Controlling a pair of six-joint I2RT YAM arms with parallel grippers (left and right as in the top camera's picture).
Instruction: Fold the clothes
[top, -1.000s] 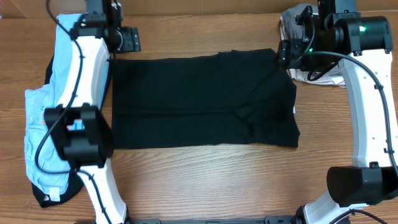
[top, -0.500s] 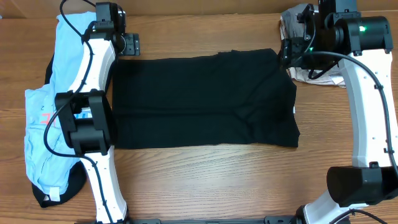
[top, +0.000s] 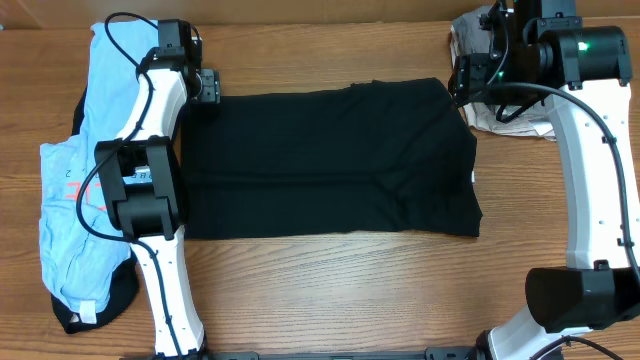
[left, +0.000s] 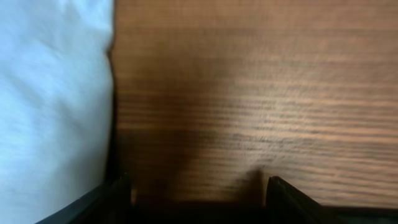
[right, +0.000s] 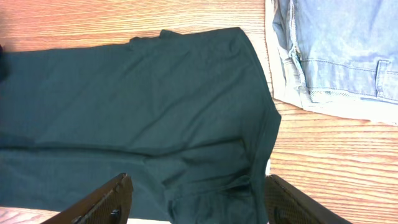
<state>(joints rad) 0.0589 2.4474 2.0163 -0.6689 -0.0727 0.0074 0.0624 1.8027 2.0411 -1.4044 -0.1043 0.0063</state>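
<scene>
on the table (top: 330, 290), centre: black t-shirt (top: 320, 160) lies flat as a wide rectangle.
progress: seemingly part-folded, with further folds left; light blue garment (top: 70, 200) and grey pile (top: 505, 105) wait at the sides.
left gripper (top: 207, 86): jaws apart, empty, over bare wood just beside the shirt's far-left corner.
right gripper (top: 462, 80): jaws apart, empty, above the shirt's far-right corner.

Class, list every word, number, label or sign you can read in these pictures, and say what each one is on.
No text can be read.
light blue garment: red and dark print marks, too small to read.
black T-shirt: a small white tag at its right edge, too small to read.
</scene>
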